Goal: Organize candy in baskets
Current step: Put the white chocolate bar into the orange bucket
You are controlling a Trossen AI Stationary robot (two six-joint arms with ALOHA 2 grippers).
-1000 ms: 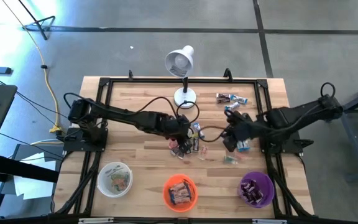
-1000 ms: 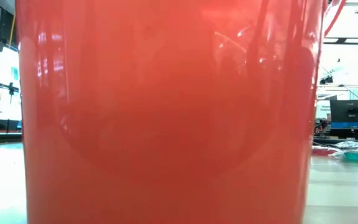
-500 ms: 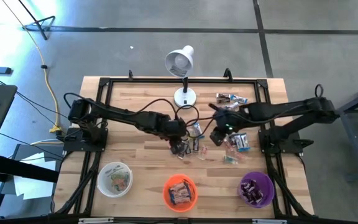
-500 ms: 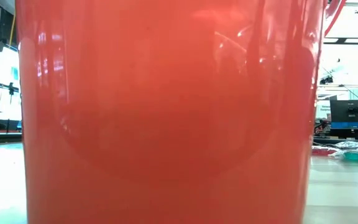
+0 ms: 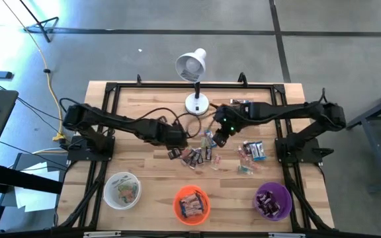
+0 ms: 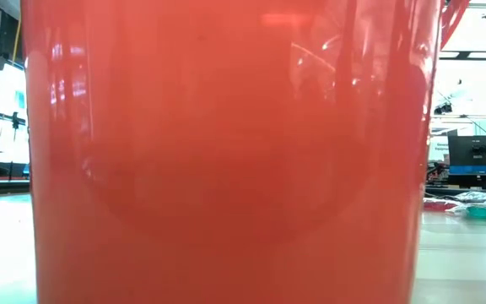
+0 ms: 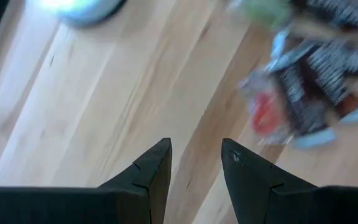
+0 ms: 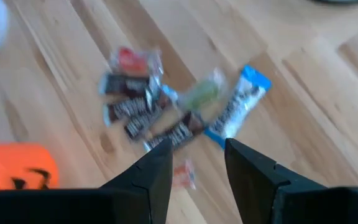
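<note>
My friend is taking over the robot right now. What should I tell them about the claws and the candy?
Left claw: open, empty, over bare wood beside the middle candy pile.
Right claw: open, empty, over that same pile.
Baskets along the front edge: white basket, orange basket, purple basket. Each already holds some candy.
Left to do: the middle pile, the blue candies to its right, and a few candies near the lamp.

white desk lamp [image 5: 192, 66], wooden table [image 5: 137, 109], yellow cable [image 5: 49, 89]
</note>
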